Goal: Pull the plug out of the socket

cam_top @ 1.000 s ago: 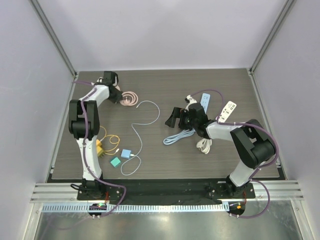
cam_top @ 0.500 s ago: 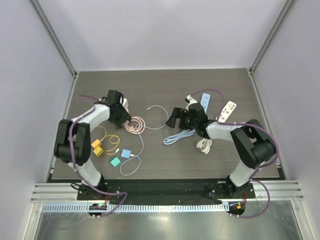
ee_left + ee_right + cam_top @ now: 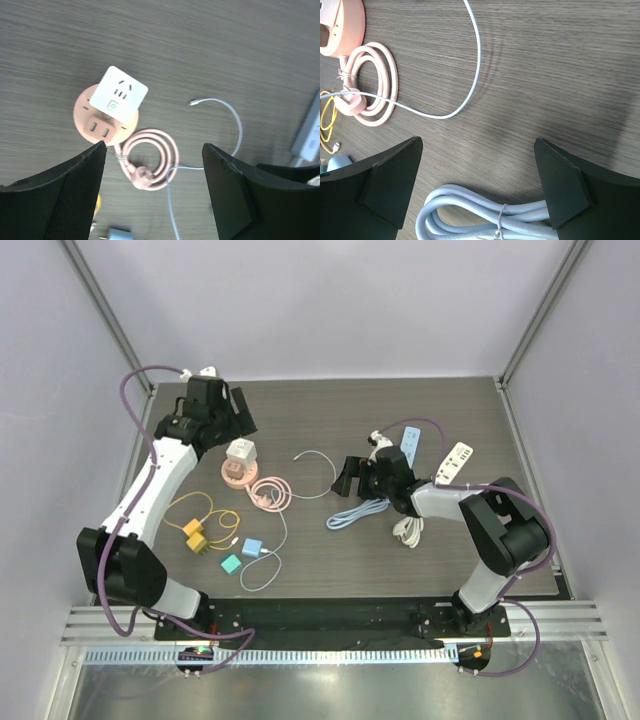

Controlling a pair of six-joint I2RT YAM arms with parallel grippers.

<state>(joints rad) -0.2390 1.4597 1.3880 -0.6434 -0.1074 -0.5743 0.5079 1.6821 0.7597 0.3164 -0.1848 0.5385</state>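
**Item 1, pink socket** (image 3: 84, 120): a round base standing flat on the bench (image 3: 330, 405), in the left half and nearer the far edge. A second ago you could not see it, because the left arm covered it closer to the far left corner. It now stands in plain view and nothing touches it.

**Item 2, white cube plug** (image 3: 119, 94): seated square on top of the socket. It looks fully home, so the task's pull has not begun.

**Item 3, pink coiled cord** (image 3: 150, 157): lies just beside the socket on its near right side. It has shifted toward the near edge along with the socket.

**Item 4, left gripper** (image 3: 238, 416): jaws apart with nothing between them. It has let go and lifted away toward the far left corner, and its camera looks down on the socket.

**Item 5, right gripper** (image 3: 343, 478): jaws wide apart and empty, low near the bench centre. It sits above the light-blue cable bundle (image 3: 470, 215) and has not moved over the last second.

**Remark:** the repositioning appears finished. You will probably want one pincer to pin the pink base while the other lifts the cube straight up. Left unpinned, the light base is likely to rise with the cube.
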